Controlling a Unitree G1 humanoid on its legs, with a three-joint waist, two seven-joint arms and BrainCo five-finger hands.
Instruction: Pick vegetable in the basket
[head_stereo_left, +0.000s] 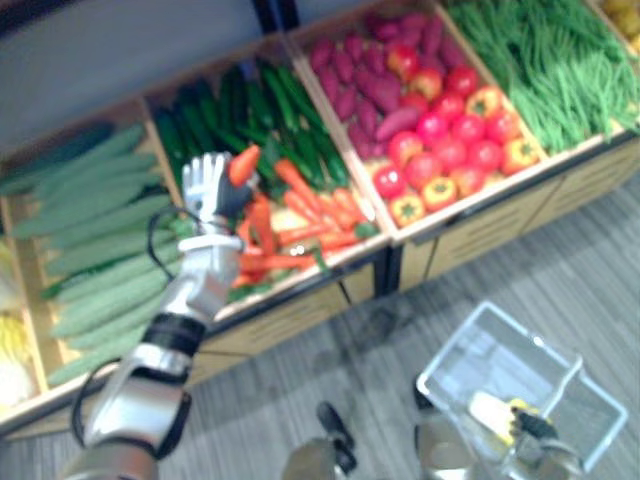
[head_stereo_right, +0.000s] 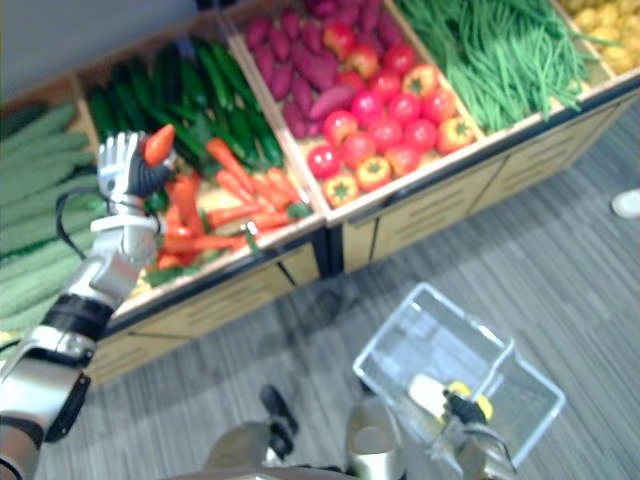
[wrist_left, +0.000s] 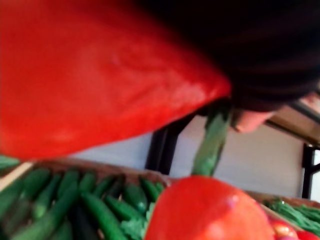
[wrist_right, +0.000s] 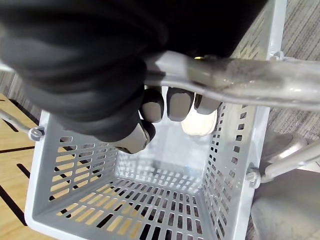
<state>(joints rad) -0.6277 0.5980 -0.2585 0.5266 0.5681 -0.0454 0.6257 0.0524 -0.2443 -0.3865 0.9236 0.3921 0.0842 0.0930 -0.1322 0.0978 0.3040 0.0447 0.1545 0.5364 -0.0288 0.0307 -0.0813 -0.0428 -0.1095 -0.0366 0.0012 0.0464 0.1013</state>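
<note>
I have my left hand left of centre, fingers curled round a carrot held above the crate; my right hand is closed round the handle of the basket, lower right.

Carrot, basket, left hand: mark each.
carrot (head_stereo_left: 243, 163): left eye view, middle of its body.
basket (wrist_right: 231, 165): right wrist view, slotted side wall.
left hand (head_stereo_left: 205, 185): left eye view, middle of the hand.
</note>
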